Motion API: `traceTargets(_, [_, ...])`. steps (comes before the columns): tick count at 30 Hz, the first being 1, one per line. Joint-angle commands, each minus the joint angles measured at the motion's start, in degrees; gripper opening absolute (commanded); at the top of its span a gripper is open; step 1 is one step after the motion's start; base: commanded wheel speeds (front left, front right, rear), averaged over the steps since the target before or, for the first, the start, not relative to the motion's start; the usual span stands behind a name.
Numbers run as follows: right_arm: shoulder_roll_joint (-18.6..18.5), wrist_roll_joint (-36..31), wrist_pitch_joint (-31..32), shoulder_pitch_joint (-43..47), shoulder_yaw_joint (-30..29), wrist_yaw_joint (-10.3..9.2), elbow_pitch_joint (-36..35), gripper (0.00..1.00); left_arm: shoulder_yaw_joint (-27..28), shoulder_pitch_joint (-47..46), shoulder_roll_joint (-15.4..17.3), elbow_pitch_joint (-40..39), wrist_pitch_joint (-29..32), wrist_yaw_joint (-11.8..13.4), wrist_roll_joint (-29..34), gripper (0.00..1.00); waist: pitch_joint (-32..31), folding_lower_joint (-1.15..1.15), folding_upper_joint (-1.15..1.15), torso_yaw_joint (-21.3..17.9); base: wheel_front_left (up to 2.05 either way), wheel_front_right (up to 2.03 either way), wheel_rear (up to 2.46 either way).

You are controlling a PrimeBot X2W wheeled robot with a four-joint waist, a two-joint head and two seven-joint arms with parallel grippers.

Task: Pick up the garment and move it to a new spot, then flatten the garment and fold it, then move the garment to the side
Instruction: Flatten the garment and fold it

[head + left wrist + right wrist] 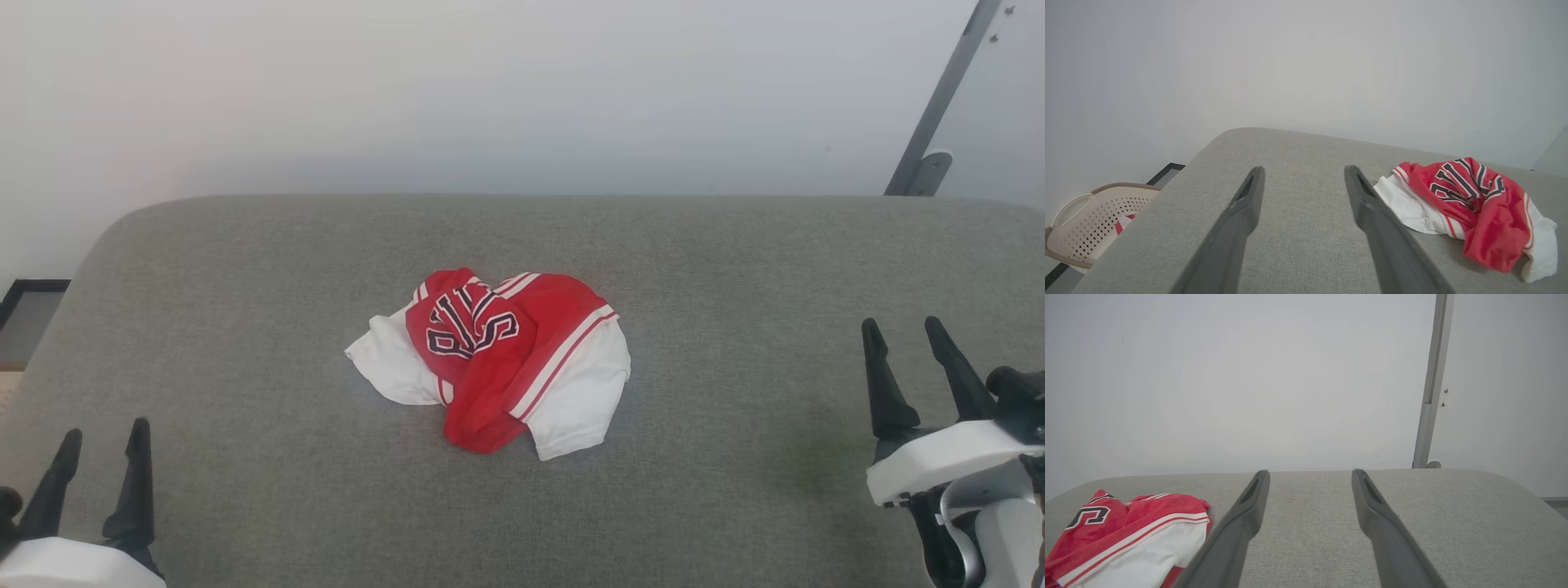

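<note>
The garment [490,359] lies crumpled in a heap at the centre of the head view, on the grey fabric surface [245,327] that spans the lower two thirds of the frame; red cloth with white dark-outlined block letters is bunched on top, a striped trim band runs diagonally across it, and white sleeve cloth spills out at the heap's left and lower right; neither gripper touches it. The left gripper [107,428] sits in the lower left corner of the head view, its two dark fingers spread wide with nothing between them, well apart from the garment; the right gripper [901,322] sits at the right edge, a little higher in the frame, likewise spread wide and holding nothing. In the left wrist view the left gripper [1304,168] points over bare grey fabric, the garment [1474,208] lies at the right of the frame, and a beige perforated basket [1090,216] with a red-and-white scrap [1122,223] in it shows at the lower left, beyond the surface's edge. In the right wrist view the right gripper [1310,471] points toward a pale wall [1249,375]; the garment [1126,535] fills the lower left corner; a grey metal bar [1431,384] runs up the wall at the upper right.
</note>
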Motion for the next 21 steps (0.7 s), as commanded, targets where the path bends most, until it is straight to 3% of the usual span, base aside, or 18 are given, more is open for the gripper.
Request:
traceTargets(1, [0.29,0.04,-0.36,0.69,0.08,0.00,0.01,1.00,0.51,0.78,-0.11,-0.08,-0.31,-0.33,0.53,1.00,0.00,0.00,0.00,0.15,0.00,0.00,0.00])
traceTargets(11, [0.26,0.68,1.00,0.66,1.69,0.00,-0.22,1.00,1.18,0.63,-0.28,-0.61,-0.44,-0.77,1.51,1.00,0.37,0.00,0.00,1.24,0.00,0.00,0.00])
traceTargets(21, [-1.33,3.26,9.62,-2.42,8.96,0.00,-1.14,1.00,-0.93,-2.01,-1.23,-1.86,1.10,-0.82,1.42,1.00,3.09,0.00,0.00,4.88,0.00,0.00,0.00])
